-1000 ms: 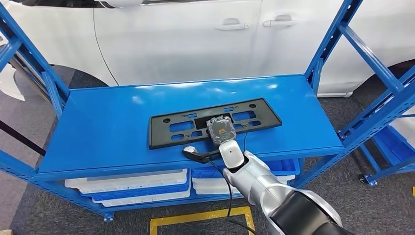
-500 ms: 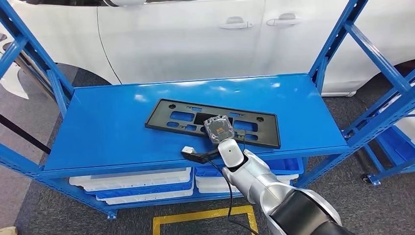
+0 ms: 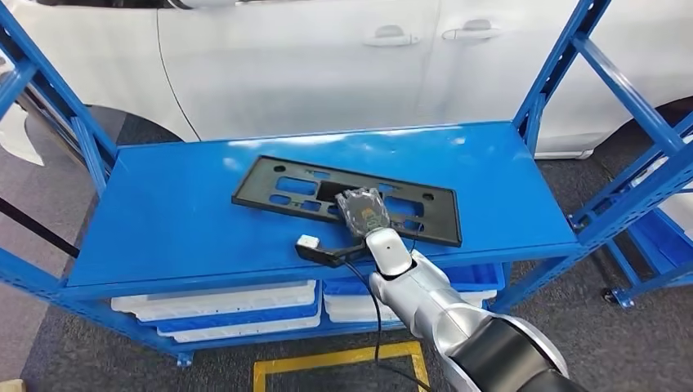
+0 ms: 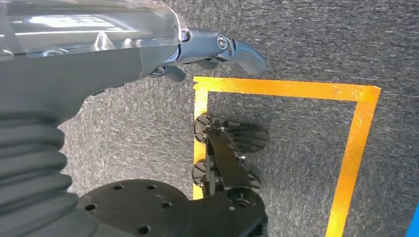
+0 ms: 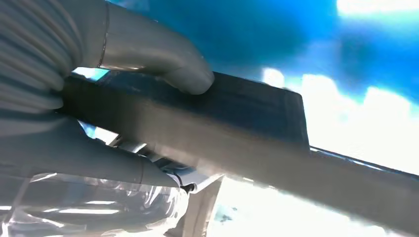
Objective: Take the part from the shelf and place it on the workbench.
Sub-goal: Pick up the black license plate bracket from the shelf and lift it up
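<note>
A long black plastic part (image 3: 294, 186) with several cut-outs lies slanted on the top of the blue shelf (image 3: 180, 220), its left end toward the back. My right hand (image 3: 364, 212) grips its near edge at about the middle. In the right wrist view the thick grey thumb (image 5: 168, 59) presses on the dark part (image 5: 247, 123) from below and the rest of the hand sits on top of it. My left hand (image 4: 212, 49) hangs low over grey carpet with its fingers loosely curled and nothing in them.
A white car (image 3: 327, 57) stands right behind the shelf. Blue uprights (image 3: 564, 65) frame both ends. White and blue trays (image 3: 212, 306) sit on the lower level. Yellow tape (image 3: 327, 359) marks the carpet in front. Another blue rack (image 3: 654, 237) stands at right.
The black part has turned on the shelf top: its left end swung toward the back and its right end toward the front, with my right hand holding it throughout. The camera shifted slightly.
</note>
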You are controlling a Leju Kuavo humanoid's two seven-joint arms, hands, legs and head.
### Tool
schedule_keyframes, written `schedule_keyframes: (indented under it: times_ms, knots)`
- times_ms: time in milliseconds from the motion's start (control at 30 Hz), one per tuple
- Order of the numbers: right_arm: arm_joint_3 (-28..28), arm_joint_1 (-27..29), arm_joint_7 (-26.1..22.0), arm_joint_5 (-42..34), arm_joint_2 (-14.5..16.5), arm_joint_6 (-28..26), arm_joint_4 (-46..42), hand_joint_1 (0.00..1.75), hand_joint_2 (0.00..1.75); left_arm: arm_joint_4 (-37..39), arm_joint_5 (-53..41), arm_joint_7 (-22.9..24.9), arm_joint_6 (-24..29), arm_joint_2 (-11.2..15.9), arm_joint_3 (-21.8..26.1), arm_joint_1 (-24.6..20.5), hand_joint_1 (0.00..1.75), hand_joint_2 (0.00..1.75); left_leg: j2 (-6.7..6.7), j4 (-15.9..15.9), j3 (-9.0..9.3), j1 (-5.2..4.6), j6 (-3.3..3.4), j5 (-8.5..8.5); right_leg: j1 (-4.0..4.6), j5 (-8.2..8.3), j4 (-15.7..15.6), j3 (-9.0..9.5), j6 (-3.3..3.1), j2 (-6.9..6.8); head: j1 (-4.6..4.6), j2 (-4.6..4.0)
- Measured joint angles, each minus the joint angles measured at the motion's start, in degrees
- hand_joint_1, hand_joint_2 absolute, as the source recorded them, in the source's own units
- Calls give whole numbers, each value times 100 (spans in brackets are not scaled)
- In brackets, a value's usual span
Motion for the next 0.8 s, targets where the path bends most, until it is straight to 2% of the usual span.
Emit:
schedule_keyframes:
  times_ms: [67, 100, 133, 167, 200, 233, 267, 300, 333, 400, 433, 467, 500, 600, 667, 733, 767, 800]
  knots:
    - [-331, 52, -1555, -1401, 56, -19, -411, 175, 175, 0, -7, -48, -66, 1, 0, -2, 0, 175, 4, -20, -3, 16, 69, 18, -1, -15, 16, -10, 52, 7, 0, 0]
    - [-521, 81, -2368, -2300, 83, 220, -736, 175, 175, 0, -13, -72, -108, 1, 0, -12, 0, 175, 10, -35, 7, 28, 107, 28, -3, -81, 96, -38, 79, 7, 0, 0]
    - [-703, 139, -3039, -3287, 102, 637, -1150, 175, 175, 0, -13, -99, -162, 2, 0, -28, 0, 175, 14, -51, 19, 42, 144, 37, -8, -219, 306, -123, 104, 6, 0, 0]
    - [-847, 242, -3455, -4237, 107, 1153, -1624, 175, 175, 0, -3, -134, -226, 3, 2, -46, 0, 175, 12, -57, 26, 44, 172, 40, -20, -400, 613, -253, 122, 3, 0, 0]
    - [-945, 410, -3660, -5202, 82, 1764, -2228, 175, 175, 0, 26, -175, -300, 4, 8, -59, 0, 175, -2, -56, 26, 42, 196, 38, -27, -600, 1008, -433, 136, 0, 0, 0]
    - [-1000, 635, -3729, -6070, 38, 2365, -2901, 175, 175, 0, 68, -220, -377, 6, 19, -63, 0, 175, -23, -53, 24, 40, 208, 36, -35, -757, 1393, -612, 147, 0, 0, 0]
    - [-1024, 862, -3739, -6809, -28, 2901, -3588, 175, 175, 0, 112, -264, -445, 7, 38, -59, 0, 175, -46, -47, 22, 36, 214, 32, -39, -810, 1625, -727, 150, 0, 0, 0]
    - [-1032, 1074, -3748, -7471, -109, 3379, -4299, 175, 175, 0, 155, -303, -498, 7, 62, -47, 0, 175, -67, -40, 20, 30, 214, 28, -40, -758, 1669, -757, 144, 1, 0, 0]
    - [-1036, 1238, -3753, -7936, -170, 3746, -4883, 175, 175, 0, 184, -331, -530, 7, 86, -35, 0, 175, -79, -31, 23, 22, 210, 20, -38, -594, 1469, -673, 126, 1, 0, 0]
    - [-1041, 1451, -3743, -8615, -266, 4318, -5967, 175, 175, 0, 214, -375, -559, -2, 128, -22, 0, 175, -82, -18, 36, -1, 189, -6, -15, -188, 677, -310, 55, -5, 1, 0]
    - [-1035, 1528, -3724, -8831, -292, 4557, -6431, 175, 175, 0, 227, -391, -564, -11, 142, -25, 0, 175, -78, -10, 39, -18, 171, -22, -1, -67, 335, -154, 25, -9, 1, 0]
    - [-1019, 1603, -3702, -9004, -314, 4764, -6863, 175, 175, 1, 243, -406, -563, -19, 156, -30, 0, 175, -70, -8, 42, -28, 150, -34, 14, -19, 128, -62, 4, -8, 1, 0]
    - [-988, 1686, -3680, -9135, -335, 4942, -7242, 175, 175, 1, 261, -418, -554, -25, 169, -37, 0, 175, -60, -11, 45, -35, 122, -45, 25, -31, 49, -27, -10, -2, 1, 0]
    - [-848, 1953, -3681, -9423, -386, 5364, -8001, 175, 175, 1, 304, -441, -510, -29, 202, -63, 0, 175, -31, 25, 54, -32, 33, -113, -2, -20, -15, 8, -70, 10, 0, 0]
    - [-740, 2077, -3674, -9642, -404, 5608, -8301, 175, 175, 1, 314, -454, -485, -31, 226, -71, 0, 175, -20, 412, -105, -21, -23, -364, -31, -8, -54, 36, -118, -1, 0, 0]
    - [-627, 2189, -3605, -9890, -424, 5823, -8502, 175, 175, 2, 318, -461, -470, -35, 252, -71, 0, 175, -15, 1177, -451, -8, -71, -730, -26, -16, -53, 40, -141, -7, 0, 0]
    - [-573, 2256, -3548, -10008, -437, 5920, -8570, 175, 175, 2, 320, -462, -464, -36, 263, -70, 0, 175, -15, 1487, -596, -3, -89, -831, -24, -19, -48, 41, -145, -8, 0, 0]
    - [-520, 2329, -3491, -10109, -452, 6009, -8625, 175, 175, 1, 322, -463, -453, -37, 272, -69, 0, 175, -15, 1610, -655, -3, -99, -823, -23, -21, -42, 43, -147, -7, 0, 0]
